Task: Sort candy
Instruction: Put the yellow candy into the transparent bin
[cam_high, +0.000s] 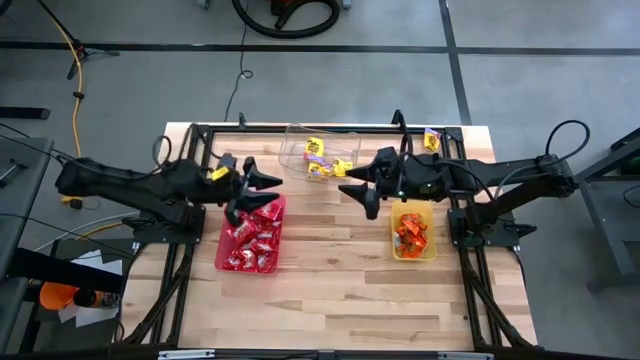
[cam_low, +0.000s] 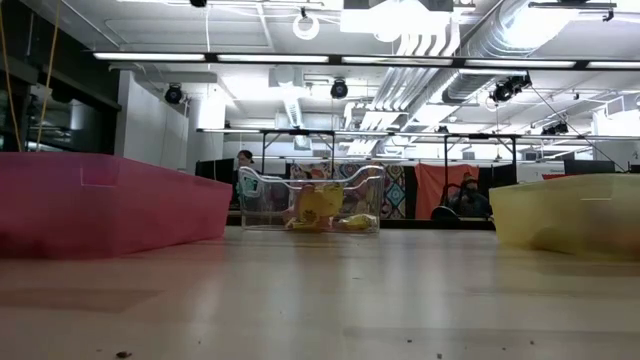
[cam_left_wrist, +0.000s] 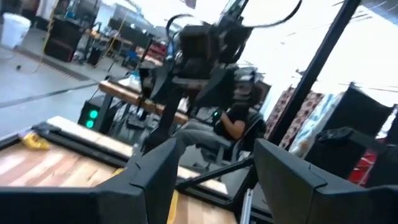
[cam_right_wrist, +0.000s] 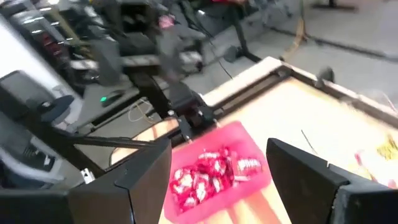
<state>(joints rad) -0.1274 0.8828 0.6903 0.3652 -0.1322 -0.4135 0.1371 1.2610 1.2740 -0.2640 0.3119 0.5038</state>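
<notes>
So the light wooden slat table (cam_high: 330, 285) has three plastic trays on it. There's a red rectangular plastic tray (cam_high: 251, 237) on the left side, full of red shiny wrapped candies (cam_high: 252, 240). A smaller yellow plastic tray (cam_high: 413, 232) on the right holds the orange wrapped candies (cam_high: 410, 230). At the far edge in the middle sits a clear plastic tray (cam_high: 320, 152) with the yellow wrapped candies (cam_high: 320, 155) inside. One more yellow wrapped candy (cam_high: 432, 138) is lying loose on the table near the far right corner, outside any tray.

The left gripper (cam_high: 262, 185) is hanging over the far end of the red tray, fingers spread apart, nothing between them. The right gripper (cam_high: 356, 188) is over bare wood between the clear tray and the yellow tray, jaws also wide apart and empty. The two grippers point toward each other across the middle of the table.

From table height you just see the red tray's wall (cam_low: 110, 205), the clear one (cam_low: 312, 198) behind, and the yellow wall (cam_low: 570, 212). A person sits in a chair (cam_left_wrist: 231, 118) off beyond the table.
</notes>
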